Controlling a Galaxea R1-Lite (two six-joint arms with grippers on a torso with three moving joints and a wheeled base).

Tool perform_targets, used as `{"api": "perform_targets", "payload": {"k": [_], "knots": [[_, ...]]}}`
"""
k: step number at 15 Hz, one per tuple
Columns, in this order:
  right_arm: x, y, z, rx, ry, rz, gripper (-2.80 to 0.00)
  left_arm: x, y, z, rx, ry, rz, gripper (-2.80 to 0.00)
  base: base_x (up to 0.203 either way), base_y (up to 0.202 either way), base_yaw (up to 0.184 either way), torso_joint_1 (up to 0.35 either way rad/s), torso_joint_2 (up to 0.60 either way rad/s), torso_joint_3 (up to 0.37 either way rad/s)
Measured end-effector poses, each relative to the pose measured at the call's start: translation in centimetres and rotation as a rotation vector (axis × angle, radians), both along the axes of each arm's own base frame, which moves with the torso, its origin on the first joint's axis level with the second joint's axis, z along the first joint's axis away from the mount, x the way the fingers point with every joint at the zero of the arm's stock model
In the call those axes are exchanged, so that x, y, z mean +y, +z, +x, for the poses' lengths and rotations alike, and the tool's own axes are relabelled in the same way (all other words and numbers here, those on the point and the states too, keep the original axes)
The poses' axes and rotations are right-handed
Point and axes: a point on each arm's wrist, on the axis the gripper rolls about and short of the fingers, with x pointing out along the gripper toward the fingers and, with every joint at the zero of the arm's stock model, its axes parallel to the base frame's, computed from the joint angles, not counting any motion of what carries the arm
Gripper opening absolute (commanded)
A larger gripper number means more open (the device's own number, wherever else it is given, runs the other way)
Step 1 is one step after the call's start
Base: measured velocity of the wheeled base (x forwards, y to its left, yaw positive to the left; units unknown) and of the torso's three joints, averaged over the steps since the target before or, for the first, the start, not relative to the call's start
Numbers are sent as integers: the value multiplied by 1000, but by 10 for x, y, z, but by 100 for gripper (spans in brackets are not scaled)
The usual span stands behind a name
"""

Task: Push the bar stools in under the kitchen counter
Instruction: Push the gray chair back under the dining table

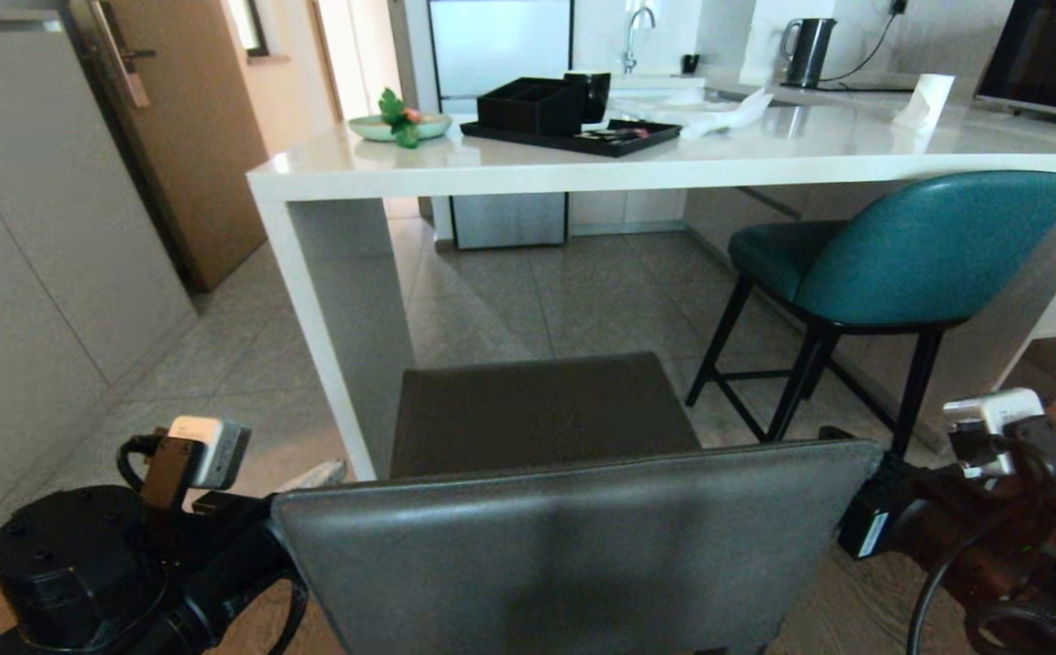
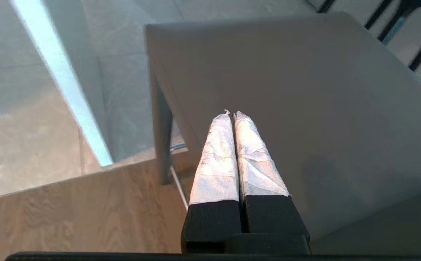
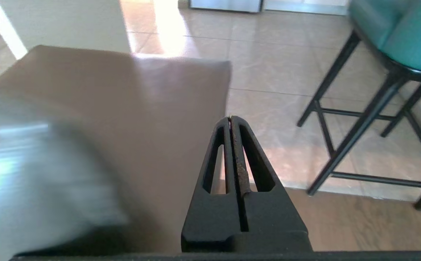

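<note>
From the head, the grey stool [image 1: 573, 537] is seen short of the worktop [image 1: 582, 164], the teal stool [image 1: 900, 255] tucked partly under. Left tool [image 2: 231, 115] is clenched, empty, at the backrest's left end; right tool [image 3: 231, 119] likewise, at its right end. Both backrest ends should be pressed evenly.

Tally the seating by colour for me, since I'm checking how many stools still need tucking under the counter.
Grey stool: 1, standing out in front of the white counter
Teal stool: 1, its seat partly under the counter edge
Total: 2
</note>
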Motion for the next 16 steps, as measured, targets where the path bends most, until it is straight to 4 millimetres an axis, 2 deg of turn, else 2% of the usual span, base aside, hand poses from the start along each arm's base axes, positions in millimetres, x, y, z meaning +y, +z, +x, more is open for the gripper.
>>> {"api": "perform_targets", "payload": {"k": [6,13,16], "knots": [[13,0,8,1,30,6,-280,-15,-11,8,3,-13,3,-280,0,0,0,0,0,0],[30,2,36,-22,25,25,-280,-29,-27,32,37,6,30,-280,0,0,0,0,0,0],[38,5,47,-43,43,37,-280,-30,-30,32,53,-2,42,-280,0,0,0,0,0,0]]}}
